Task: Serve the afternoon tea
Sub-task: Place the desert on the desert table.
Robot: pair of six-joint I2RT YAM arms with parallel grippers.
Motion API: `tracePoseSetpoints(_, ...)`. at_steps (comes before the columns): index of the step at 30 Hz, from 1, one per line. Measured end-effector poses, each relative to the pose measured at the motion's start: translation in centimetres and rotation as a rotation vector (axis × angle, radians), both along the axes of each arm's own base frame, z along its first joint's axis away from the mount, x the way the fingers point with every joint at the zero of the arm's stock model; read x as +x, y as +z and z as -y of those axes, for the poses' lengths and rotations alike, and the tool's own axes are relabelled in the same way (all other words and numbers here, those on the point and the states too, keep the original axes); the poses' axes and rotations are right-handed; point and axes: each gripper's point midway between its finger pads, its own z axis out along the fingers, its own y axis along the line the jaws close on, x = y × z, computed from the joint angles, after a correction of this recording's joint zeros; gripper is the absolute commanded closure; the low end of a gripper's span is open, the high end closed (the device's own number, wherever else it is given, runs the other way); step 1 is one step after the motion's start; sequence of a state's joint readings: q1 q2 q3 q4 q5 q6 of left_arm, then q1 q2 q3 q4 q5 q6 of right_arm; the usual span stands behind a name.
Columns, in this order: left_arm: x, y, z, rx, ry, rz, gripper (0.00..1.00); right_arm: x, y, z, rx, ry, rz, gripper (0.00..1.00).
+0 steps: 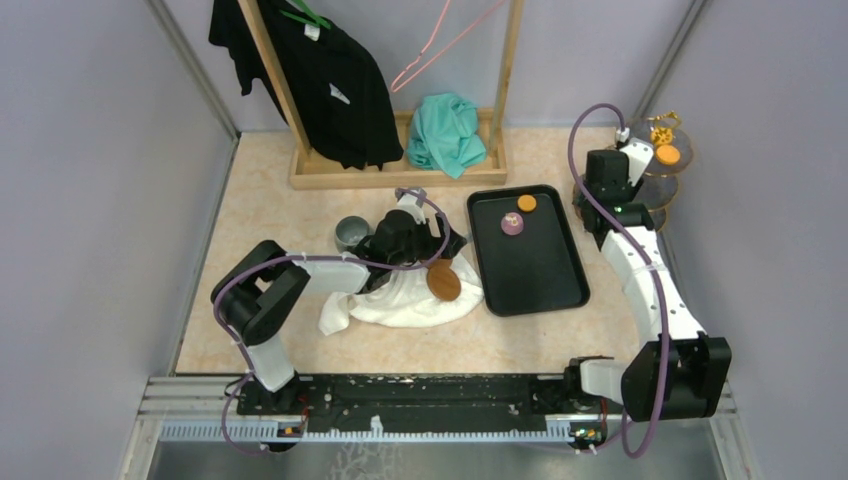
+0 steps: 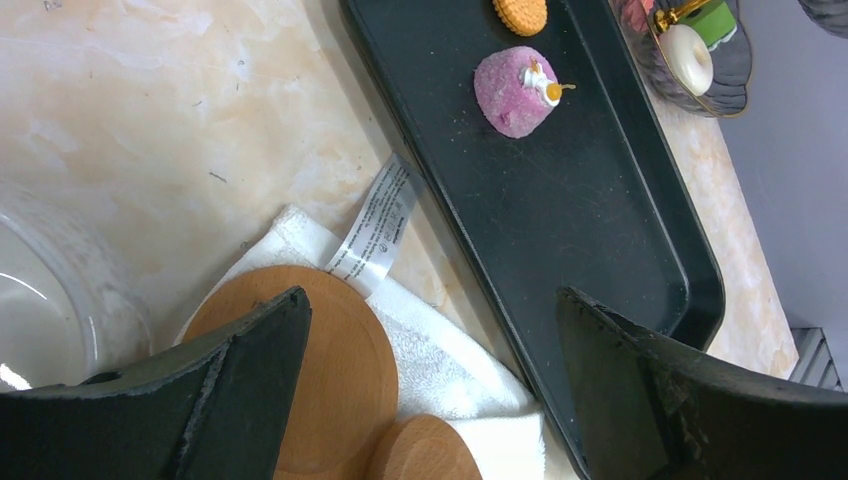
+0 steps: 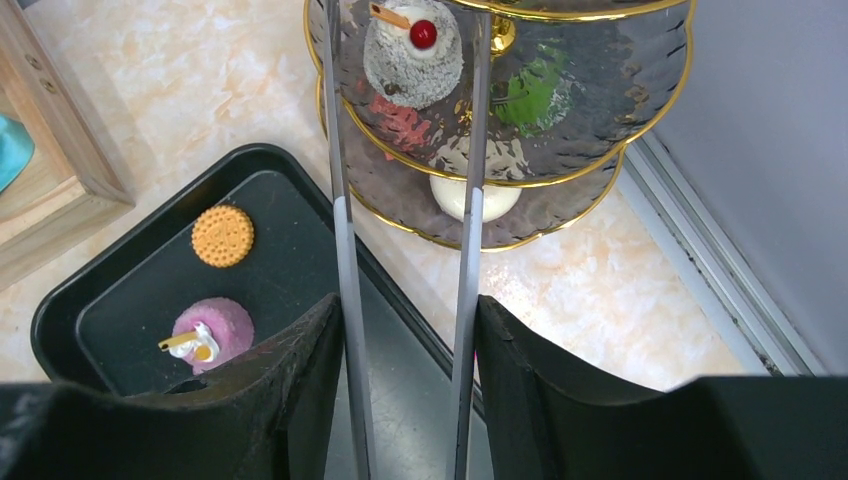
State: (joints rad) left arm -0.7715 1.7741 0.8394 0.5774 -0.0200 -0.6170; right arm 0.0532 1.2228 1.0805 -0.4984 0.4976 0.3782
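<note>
The tongs (image 3: 343, 250) are being gripped by the right gripper (image 3: 408, 310) over the stand (image 3: 600, 130); a tier rim risks being clipped and tipped. The left gripper (image 2: 430, 295) is being held wide, empty.

Black tray (image 1: 535, 270), metal tongs (image 3: 345, 250), white towel (image 1: 400, 305) under wooden lid (image 1: 443, 280).

The marbled table (image 1: 260, 200) carries black tray (image 1: 535, 275), white towel (image 1: 400, 305), grey mug (image 1: 350, 233), tiered stand (image 1: 662, 188), wooden rack (image 1: 400, 181).

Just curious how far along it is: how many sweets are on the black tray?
2: an orange biscuit near the tray's far end, and a pink cake right beside it, slightly nearer. None look hidden.
</note>
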Motion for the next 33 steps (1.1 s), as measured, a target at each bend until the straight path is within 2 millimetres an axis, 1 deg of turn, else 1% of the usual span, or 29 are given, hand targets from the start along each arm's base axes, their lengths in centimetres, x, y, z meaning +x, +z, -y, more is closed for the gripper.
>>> tracePoseSetpoints(13,-0.1,0.0,0.1,-0.004,-0.004,-0.003,0.04,0.0,0.1,0.0,0.002,0.001,0.005,0.54)
tracePoseSetpoints(22,0.0,0.1,0.2,-0.014,-0.002,-0.005,0.04,-0.5,1.8,-0.1,0.012,0.011,0.057,0.55)
tracePoseSetpoints(26,-0.1,0.2,0.2,-0.016,-0.001,-0.007,0.04,-0.5,2.0,-0.3,0.017,0.02,0.066,0.56)
tracePoseSetpoints(30,-0.1,0.2,0.2,-0.016,-0.001,-0.006,0.04,-0.5,2.1,-0.9,0.017,0.035,0.066,0.56)
tracePoseSetpoints(33,0.0,0.2,0.2,-0.016,-0.001,-0.006,0.04,-0.7,2.3,-1.9,0.015,0.063,0.069,0.56)
